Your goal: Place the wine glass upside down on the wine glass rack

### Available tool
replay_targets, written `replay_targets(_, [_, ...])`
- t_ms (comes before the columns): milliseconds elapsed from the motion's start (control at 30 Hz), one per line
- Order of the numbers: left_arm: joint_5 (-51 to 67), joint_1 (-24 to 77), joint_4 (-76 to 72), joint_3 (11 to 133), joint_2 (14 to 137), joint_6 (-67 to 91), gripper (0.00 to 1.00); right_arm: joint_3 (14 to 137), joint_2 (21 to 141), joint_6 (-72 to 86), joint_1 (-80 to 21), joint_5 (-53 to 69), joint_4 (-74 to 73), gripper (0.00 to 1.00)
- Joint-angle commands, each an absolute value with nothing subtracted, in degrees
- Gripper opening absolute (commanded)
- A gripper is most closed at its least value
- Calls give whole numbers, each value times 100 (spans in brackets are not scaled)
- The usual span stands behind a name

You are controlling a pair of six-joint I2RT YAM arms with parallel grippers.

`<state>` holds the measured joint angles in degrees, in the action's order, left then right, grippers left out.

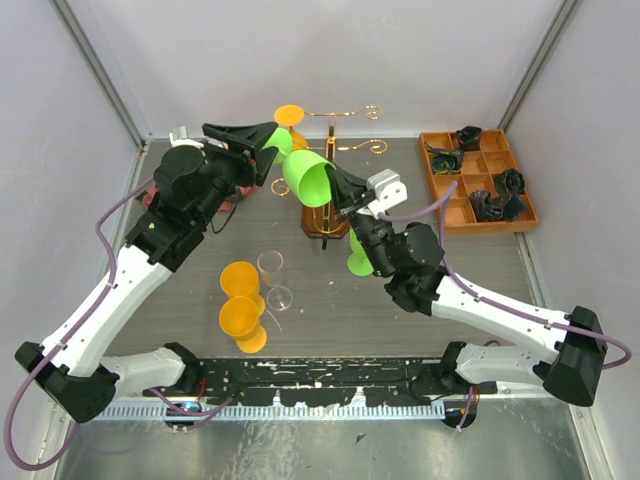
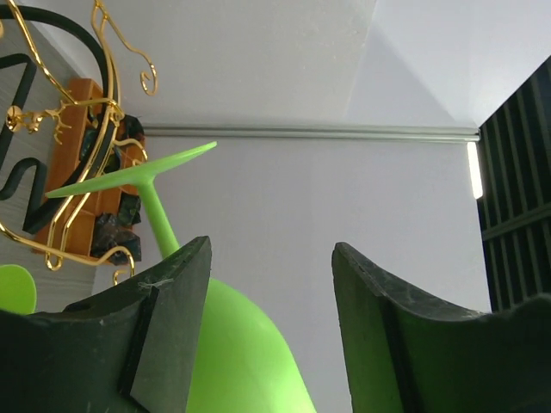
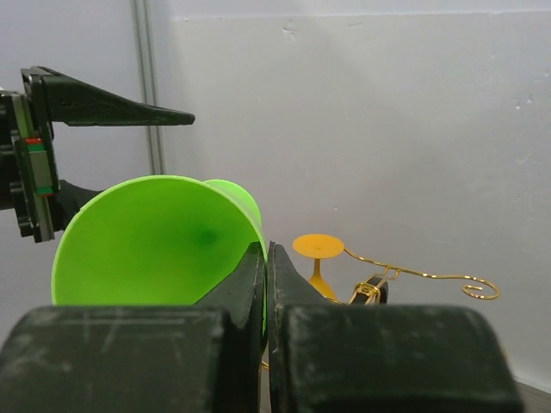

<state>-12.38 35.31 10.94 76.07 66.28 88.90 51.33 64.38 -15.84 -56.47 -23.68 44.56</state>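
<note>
A green wine glass (image 1: 308, 178) is held on its side in the air, mouth toward the right arm. My right gripper (image 1: 343, 190) is shut on its rim, one finger inside the bowl; the right wrist view shows the pinch (image 3: 267, 275) on the glass (image 3: 155, 241). My left gripper (image 1: 268, 148) is open around the stem end. In the left wrist view the bowl (image 2: 241, 344) lies against the left finger (image 2: 172, 318), with the foot close to the gold wires of the wine glass rack (image 2: 103, 112). The rack (image 1: 345, 130) stands behind on its wooden base (image 1: 322, 222).
An orange glass (image 1: 290, 115) hangs on the rack. A second green glass (image 1: 360, 255) sits by the base. Two orange glasses (image 1: 240, 280) and two clear glasses (image 1: 272, 265) lie on the table in front. A brown compartment tray (image 1: 478, 180) is at back right.
</note>
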Motion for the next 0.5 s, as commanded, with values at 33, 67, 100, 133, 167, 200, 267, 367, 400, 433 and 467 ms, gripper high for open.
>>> replay_targets(33, [-1007, 3536, 808, 7513, 6523, 9100, 62, 5488, 6507, -2120, -5914, -2477, 5333, 1])
replay_targets(67, [-1000, 3541, 815, 7484, 6503, 9083, 61, 5496, 6543, -2192, -5962, -2491, 5400, 1])
replay_targets(100, [-994, 3542, 848, 7464, 6492, 9073, 61, 5507, 6583, -2280, -5998, -2511, 5458, 1])
replay_targets(133, [-1002, 3542, 885, 7451, 6467, 9055, 60, 5533, 6624, -2389, -6042, -2550, 5518, 1])
replay_targets(167, [-1018, 3542, 959, 7453, 6453, 9017, 60, 5570, 6676, -2502, -6084, -2597, 5570, 1])
replay_targets(200, [-1050, 3541, 1034, 7456, 6425, 8957, 60, 5618, 6717, -2625, -6123, -2675, 5591, 1])
replay_targets(267, [-1128, 3539, 1213, 7467, 6372, 8837, 59, 5697, 6784, -2819, -6181, -2751, 5603, 0])
replay_targets(367, [-1272, 3533, 1459, 7466, 6268, 8665, 57, 5733, 6838, -3053, -6252, -2825, 5602, 1])
replay_targets(400, [-1302, 3533, 1519, 7477, 6237, 8632, 57, 5726, 6844, -3128, -6268, -2833, 5601, 1])
replay_targets(433, [-1321, 3533, 1581, 7489, 6216, 8604, 57, 5719, 6851, -3228, -6279, -2858, 5606, 1])
replay_targets(467, [-1322, 3529, 1630, 7498, 6199, 8590, 57, 5705, 6843, -3270, -6286, -2876, 5614, 1])
